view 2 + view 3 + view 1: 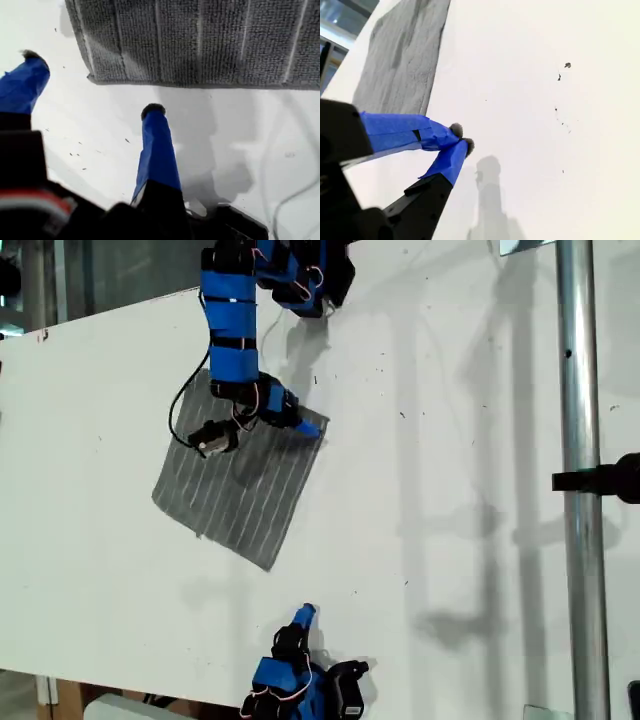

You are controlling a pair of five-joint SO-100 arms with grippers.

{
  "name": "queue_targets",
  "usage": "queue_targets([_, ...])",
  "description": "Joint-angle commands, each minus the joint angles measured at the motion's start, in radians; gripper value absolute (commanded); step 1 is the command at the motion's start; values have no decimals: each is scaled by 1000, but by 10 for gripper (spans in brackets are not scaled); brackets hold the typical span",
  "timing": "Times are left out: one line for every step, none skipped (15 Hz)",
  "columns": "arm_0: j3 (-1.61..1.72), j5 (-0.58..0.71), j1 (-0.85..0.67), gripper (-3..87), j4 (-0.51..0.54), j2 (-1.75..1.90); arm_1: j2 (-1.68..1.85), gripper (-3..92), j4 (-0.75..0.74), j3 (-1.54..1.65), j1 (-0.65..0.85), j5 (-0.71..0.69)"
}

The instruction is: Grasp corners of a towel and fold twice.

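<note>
Exterior view: towel (240,492) flat, skewed, on white table (450,540), under upper arm. My first gripper (95,85) jaws apart, off cloth beside towel edge, likely lining up corner grasp. My second gripper (462,139) jaws pinched, empty, parked well clear. Metal pole (580,480) at exterior view's right.

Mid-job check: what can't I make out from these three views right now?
Exterior view: the arm of my first gripper covers the towel's upper part, so touching or apart is unclear.
First wrist view: the picture's edge cuts the towel; one corner shows.
Second wrist view: my second gripper hides the towel's near end.
</note>
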Motion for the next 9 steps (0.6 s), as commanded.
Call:
queue_targets([0, -5, 14, -15, 6, 5, -83, 370, -51, -55, -2, -5])
queue_targets([0, -5, 14, -15, 6, 5, -124, 353, -61, -75, 0, -5])
queue_targets([0, -5, 12, -15, 6, 5, -161, 329, -69, -98, 3, -2])
queue_targets([0, -6, 11, -15, 6, 5, -192, 299, -69, -126, 3, 8])
queue_targets([0, -6, 9, -15, 6, 5, -202, 234, -75, -137, 8, 11])
queue_targets([0, -8, 9, -15, 6, 5, -204, 63, -84, -137, 17, 25])
queue_targets([0, -8, 9, -15, 6, 5, -199, -2, -91, -133, 31, 44])
queue_targets([0, -9, 9, -15, 6, 5, -195, -2, -95, -133, 29, 49])
queue_targets([0, -14, 8, -15, 6, 5, -189, -2, -104, -133, 23, 52])
